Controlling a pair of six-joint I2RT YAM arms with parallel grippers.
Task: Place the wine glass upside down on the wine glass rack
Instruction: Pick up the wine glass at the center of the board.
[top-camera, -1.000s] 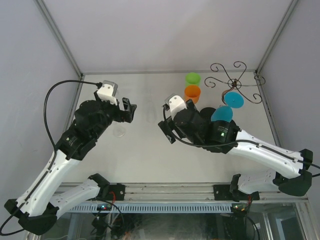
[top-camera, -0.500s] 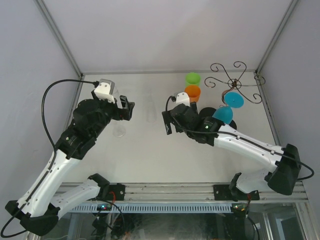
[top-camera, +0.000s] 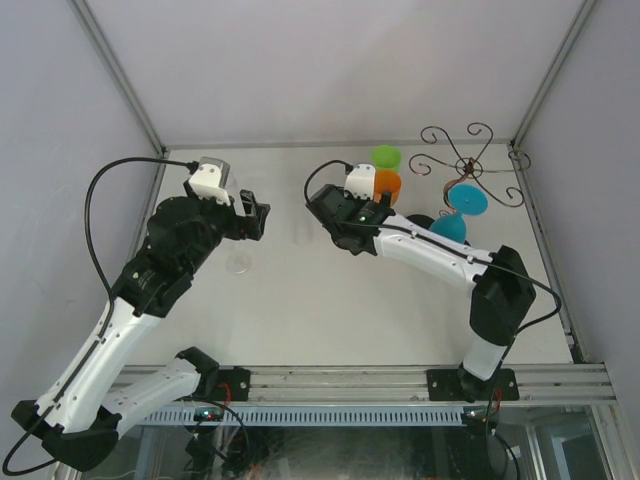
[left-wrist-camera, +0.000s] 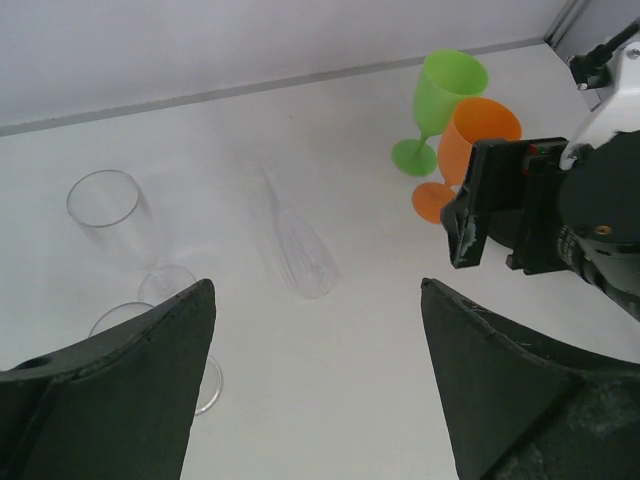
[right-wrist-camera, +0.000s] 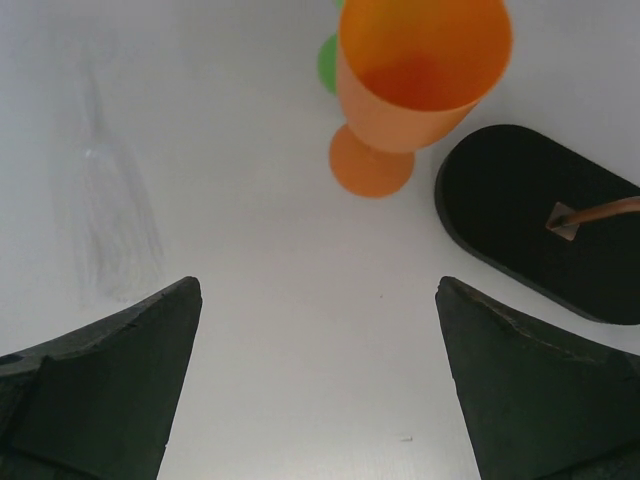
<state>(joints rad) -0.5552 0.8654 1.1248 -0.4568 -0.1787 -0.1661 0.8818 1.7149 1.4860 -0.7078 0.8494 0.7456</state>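
Observation:
The wine glass rack (top-camera: 468, 160) stands at the back right, its black oval base (right-wrist-camera: 535, 225) in the right wrist view. One blue glass hangs on it upside down. An orange glass (top-camera: 386, 186) and a green glass (top-camera: 385, 156) stand upright beside it. A clear flute (left-wrist-camera: 297, 245) lies on the table between the grippers; it also shows in the right wrist view (right-wrist-camera: 113, 225). A clear wine glass (left-wrist-camera: 108, 205) sits further left. My left gripper (top-camera: 260, 222) is open and empty. My right gripper (top-camera: 322, 220) is open and empty, near the orange glass (right-wrist-camera: 420, 75).
A round clear base (top-camera: 238, 262) rests on the table under my left arm. The table (top-camera: 300, 310) is white, with side walls and metal corner posts at the back. My right gripper's body shows in the left wrist view (left-wrist-camera: 525, 215), close to the orange glass.
My right arm has stretched out and swung its gripper toward the back, ending beside the orange glass. My left gripper has shifted only slightly.

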